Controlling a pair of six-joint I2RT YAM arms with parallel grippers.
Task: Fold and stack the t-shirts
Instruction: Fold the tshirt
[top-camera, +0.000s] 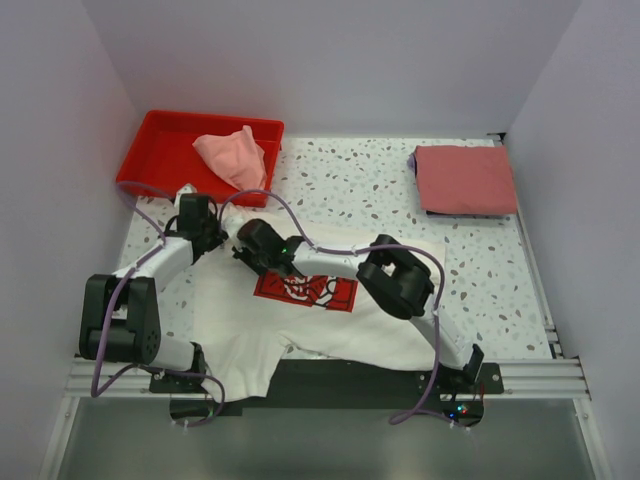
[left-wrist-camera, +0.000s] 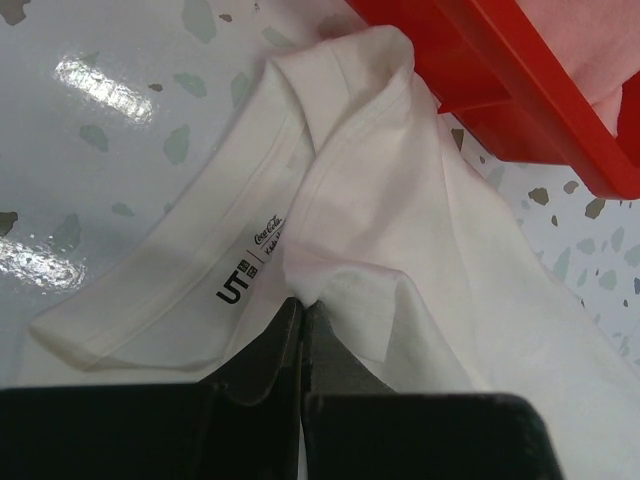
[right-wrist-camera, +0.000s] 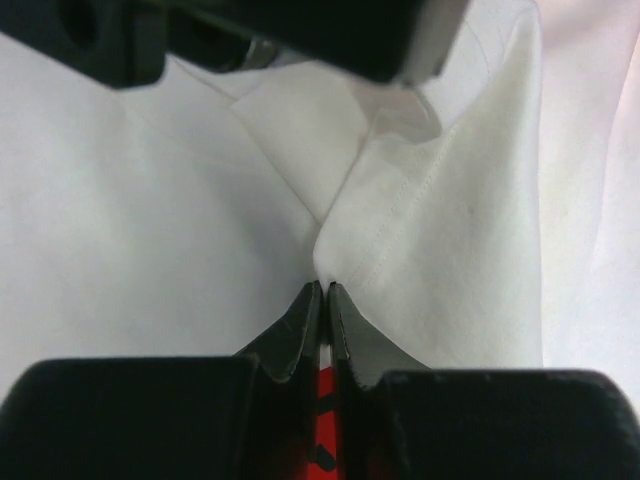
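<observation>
- left hand (top-camera: 207, 228): clenched, fingertips pressed together on a fold of the white t-shirt (top-camera: 240, 340) just below its collar (left-wrist-camera: 180, 290). the cloth gathers into a ridge right at the tips.
- the collar lies flat on the bench (top-camera: 380, 190), ahead and to the left of that hand. the neck label (left-wrist-camera: 232, 283), printed "ut", sits just beside the fingertips.
- right hand (top-camera: 248, 250): also clenched, jaws drawn almost together on a raised crease of the same shirt. a stitched hem runs up and away from its tips.
- the two hands sit near each other over the shirt's upper left part. in the right wrist view the left hand's dark body shows just ahead of the right hand.
- the white t-shirt spreads rumpled across the bench, from both hands back toward the arm bases. one corner reaches over the near edge by the left base.
- the red chest print (top-camera: 305, 292) lies just behind the right hand, partly under its arm. a strip of red shows low between that hand's fingers.
- the red tray (top-camera: 160, 150) stands just beyond the left hand, its wall close to the shirt's bunched shoulder. touching or not, cannot tell.
- the pale pink t-shirt (top-camera: 232, 155) lies crumpled in the tray's right end, within the rim.
- the dusty-red t-shirt (top-camera: 465, 178) lies folded flat, well apart, far off to the right hand's right.
</observation>
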